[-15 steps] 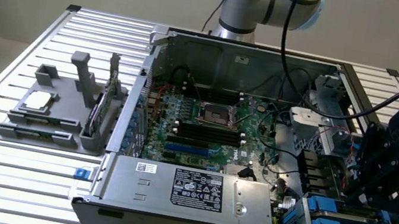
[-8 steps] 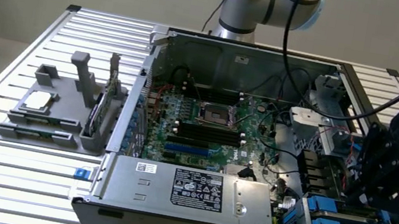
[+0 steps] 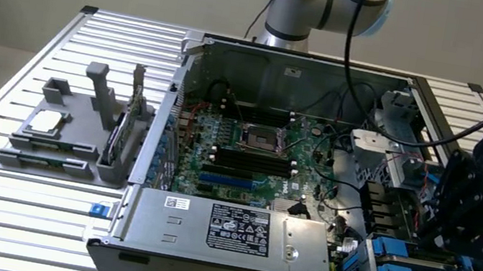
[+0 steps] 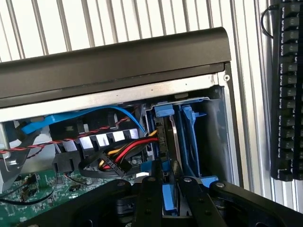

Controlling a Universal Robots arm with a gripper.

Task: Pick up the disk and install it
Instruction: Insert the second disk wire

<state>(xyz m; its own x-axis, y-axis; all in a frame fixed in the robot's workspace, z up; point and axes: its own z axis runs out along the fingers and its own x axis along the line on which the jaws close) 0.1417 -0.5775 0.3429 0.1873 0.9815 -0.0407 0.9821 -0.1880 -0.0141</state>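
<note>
From the motherboard (image 3: pixel 248 155) rightward we find the hand (image 4: pixel 169 176) closed on the blue-framed disk (image 4: pixel 169 196), held on edge, its long axis pointing straight ahead into the blue drive bay (image 4: pixel 189 127) at the case (image 3: pixel 202 260) corner.

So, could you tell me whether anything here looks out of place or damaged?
Nothing stands out. The claw grips a blue-framed disk over the blue drive bay in the open computer case. The cables beside the bay lie loose, and one reaches over its edge.
</note>
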